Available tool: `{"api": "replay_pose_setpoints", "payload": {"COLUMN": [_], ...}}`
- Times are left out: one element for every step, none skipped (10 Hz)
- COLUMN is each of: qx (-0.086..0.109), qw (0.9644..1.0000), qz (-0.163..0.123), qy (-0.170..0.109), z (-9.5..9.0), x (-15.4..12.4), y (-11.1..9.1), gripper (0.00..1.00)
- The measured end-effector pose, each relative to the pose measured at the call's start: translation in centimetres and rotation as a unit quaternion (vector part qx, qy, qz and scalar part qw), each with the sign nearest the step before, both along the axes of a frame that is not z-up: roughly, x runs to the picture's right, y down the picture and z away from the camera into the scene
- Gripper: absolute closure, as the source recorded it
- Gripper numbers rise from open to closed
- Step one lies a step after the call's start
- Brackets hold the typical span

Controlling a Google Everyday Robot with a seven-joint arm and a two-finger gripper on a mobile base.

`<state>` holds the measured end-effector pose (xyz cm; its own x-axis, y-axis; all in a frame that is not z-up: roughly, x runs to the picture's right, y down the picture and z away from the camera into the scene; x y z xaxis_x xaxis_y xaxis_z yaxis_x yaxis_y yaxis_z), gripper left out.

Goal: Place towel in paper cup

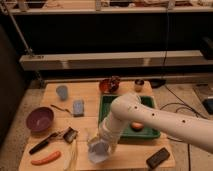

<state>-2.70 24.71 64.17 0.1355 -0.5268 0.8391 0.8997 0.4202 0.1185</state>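
Pale towel (98, 150) bunches under the gripper (102, 145), grip unreadable, and could slip before reaching any cup.

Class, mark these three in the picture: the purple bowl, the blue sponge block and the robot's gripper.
purple bowl (40, 119), camera view, on its inside.
blue sponge block (78, 107), camera view, on its top face.
gripper (99, 148), camera view, at the arm's tip near the table's front edge.

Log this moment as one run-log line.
tool: low at table's front edge | towel: at tool | green tray: beside arm
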Motion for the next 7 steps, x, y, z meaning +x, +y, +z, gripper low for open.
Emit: {"api": "replay_pose_setpoints", "payload": {"qx": [0.0,0.0,0.001,0.001,0.001,0.001,0.0], "qw": [1.0,1.0,1.0,1.0,1.0,1.0,1.0], "qz": [0.0,0.0,-0.001,-0.002,-0.002,-0.002,-0.002], "qy": [0.0,0.0,0.0,0.0,0.0,0.001,0.001], "z": [0.0,0.0,-0.1,0.0,-0.2,-0.5,-1.6], "x": [0.0,0.0,0.0,0.0,0.0,0.0,0.0], "y": [0.0,0.0,-0.1,-0.1,-0.2,-0.4,-1.3], "gripper": [0.2,0.2,0.2,0.2,0.2,0.2,0.2]}}
